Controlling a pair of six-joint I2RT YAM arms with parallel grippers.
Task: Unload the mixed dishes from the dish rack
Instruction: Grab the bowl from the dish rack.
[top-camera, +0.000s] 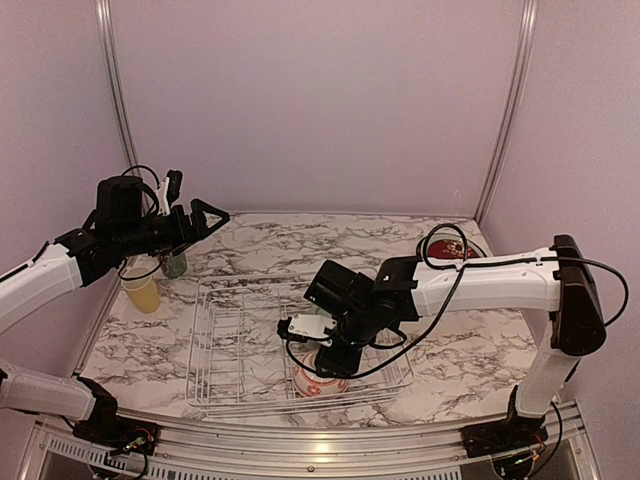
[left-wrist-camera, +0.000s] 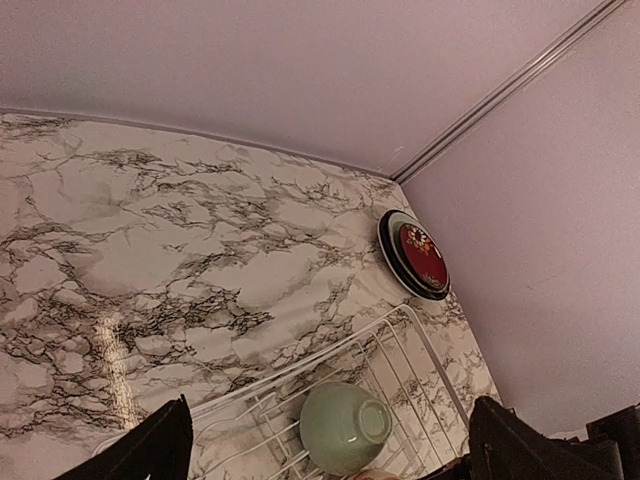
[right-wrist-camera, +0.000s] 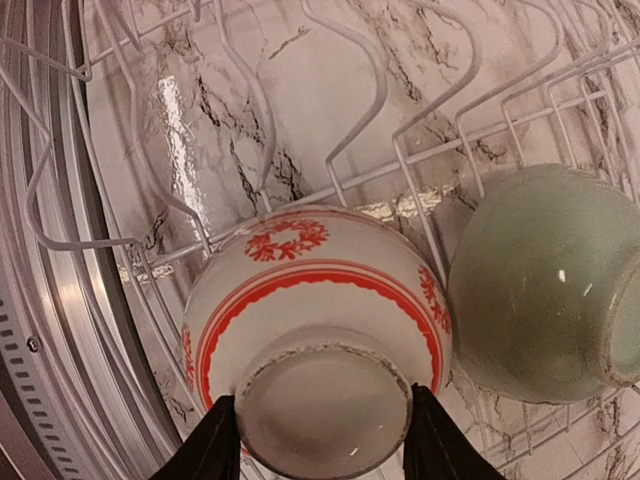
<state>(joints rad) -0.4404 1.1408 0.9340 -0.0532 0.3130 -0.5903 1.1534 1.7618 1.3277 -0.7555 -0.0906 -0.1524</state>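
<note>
Leftmost, the left gripper (top-camera: 198, 203) hangs above the back-left part of the glossy, grey-veined marble-pattern table (top-camera: 470, 340), its black jaws spread wide and holding nothing. Below it a smooth yellow cup (top-camera: 143, 292) and a darker patterned tall cup (top-camera: 175, 263) stand upright on the table, near each other and just outside the left side of the rack.

The dish rack (top-camera: 240, 345), a low rectangular basket of thin white wire with looped upright dividers, sits mid-table towards the near edge. At its near side, just right of the middle, lies the glazed white bowl with red stripes and a red scroll band (right-wrist-camera: 320, 270), tipped over. Its unglazed round foot points up at the wrist camera and its mouth faces down into the wires.

The right gripper (right-wrist-camera: 320, 393) reaches down over it, with black fingers (right-wrist-camera: 212, 445) flanking the foot ring right at its edges. Whether they already clamp it I cannot tell.

Just behind that bowl, a rack wire between them, a matte pale green bowl (right-wrist-camera: 540, 285) also rests tilted, foot outward. Far right, at the back corner, a stack of round plates topped by a dark red floral plate (left-wrist-camera: 420, 255) lies flat, well apart from the rack.
</note>
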